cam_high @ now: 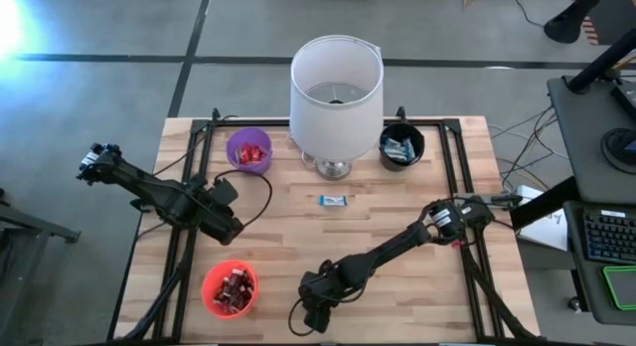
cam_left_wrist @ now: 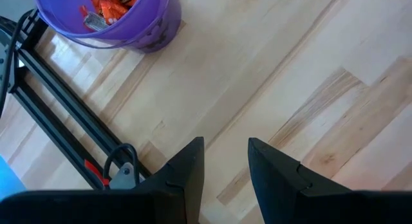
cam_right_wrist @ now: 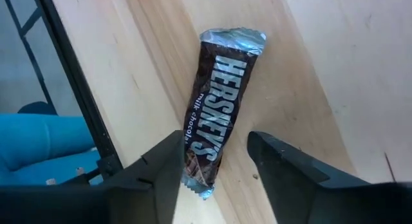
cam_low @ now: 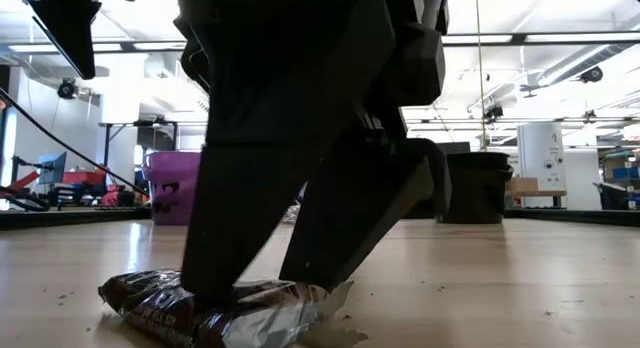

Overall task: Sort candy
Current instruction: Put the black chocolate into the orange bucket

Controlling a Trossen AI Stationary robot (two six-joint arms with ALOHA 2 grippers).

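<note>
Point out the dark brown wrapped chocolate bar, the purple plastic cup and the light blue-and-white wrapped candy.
Dark brown wrapped chocolate bar (cam_right_wrist: 214,108): right wrist view, middle of the printed wrapper.
Purple plastic cup (cam_high: 249,151): high view, on its contents at the centre.
Light blue-and-white wrapped candy (cam_high: 332,200): high view, middle of the wrapper.

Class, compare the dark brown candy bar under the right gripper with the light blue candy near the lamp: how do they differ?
The brown candy bar has a dark wrapper with silver ends; the blue candy has a light blue-and-white one. The brown candy bar lies at the table's near edge between the right gripper's fingers; the blue candy lies alone mid-table by the lamp. Both rest flat on the table, unsorted.
</note>
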